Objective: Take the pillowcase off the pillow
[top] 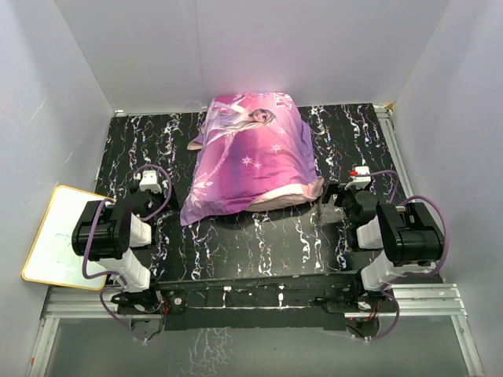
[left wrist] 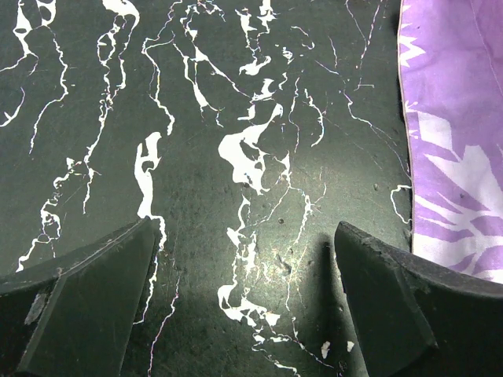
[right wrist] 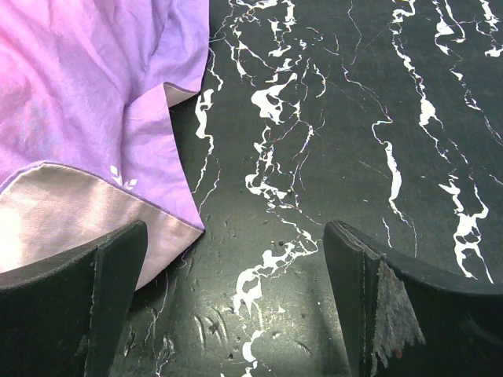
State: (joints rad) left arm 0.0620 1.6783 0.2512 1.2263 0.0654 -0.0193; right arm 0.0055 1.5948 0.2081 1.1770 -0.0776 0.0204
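Note:
The pillowcase (top: 251, 149), pink-purple with a blonde princess and white stars, lies stuffed at the back middle of the black marbled table (top: 251, 243). Its pale pink inside shows along the near edge (top: 291, 195). The pillow is hidden inside it. My left gripper (top: 157, 195) is open and empty over bare table, left of the case's near left corner. In the left wrist view the gripper (left wrist: 244, 314) has the fabric edge (left wrist: 456, 118) to its right. My right gripper (top: 334, 195) is open and empty beside the near right corner. In the right wrist view the gripper (right wrist: 236, 306) has its left finger by the pale pink hem (right wrist: 71, 212).
A white board (top: 56, 236) with a yellow edge lies off the table's left side. White walls close in the table on the left, back and right. A metal rail (top: 259, 302) carries both arm bases at the near edge.

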